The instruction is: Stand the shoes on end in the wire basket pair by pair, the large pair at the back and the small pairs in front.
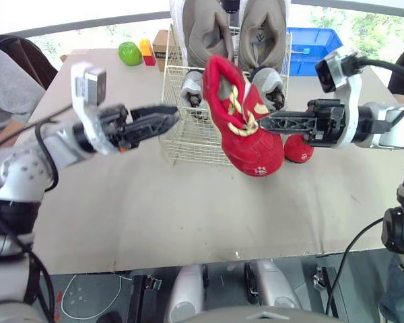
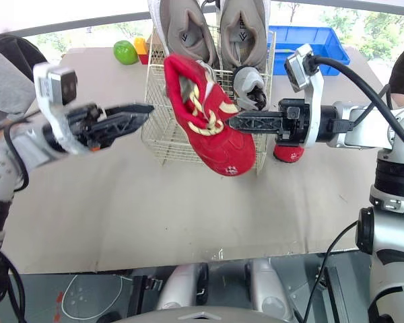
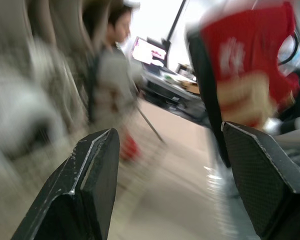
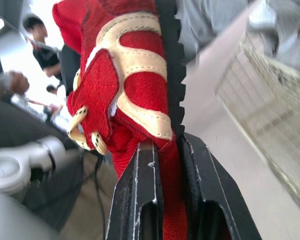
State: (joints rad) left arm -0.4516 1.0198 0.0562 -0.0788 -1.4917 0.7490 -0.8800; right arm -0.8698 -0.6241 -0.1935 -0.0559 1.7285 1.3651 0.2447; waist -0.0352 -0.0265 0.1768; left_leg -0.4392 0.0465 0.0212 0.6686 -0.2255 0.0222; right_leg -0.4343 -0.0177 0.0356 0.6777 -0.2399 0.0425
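While your right pincer clamps the red shoe, heel up, the wire basket stands just farther off; left pincer gapes empty.

Cream-striped red shoe, taupe large shoes, cream wire basket, blue bin

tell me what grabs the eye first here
A bright red shoe hangs in the air before the wire basket, pinched by the right hand. Behind it, a large tan pair stands on end at the basket's back. The left hand hovers open beside the basket.
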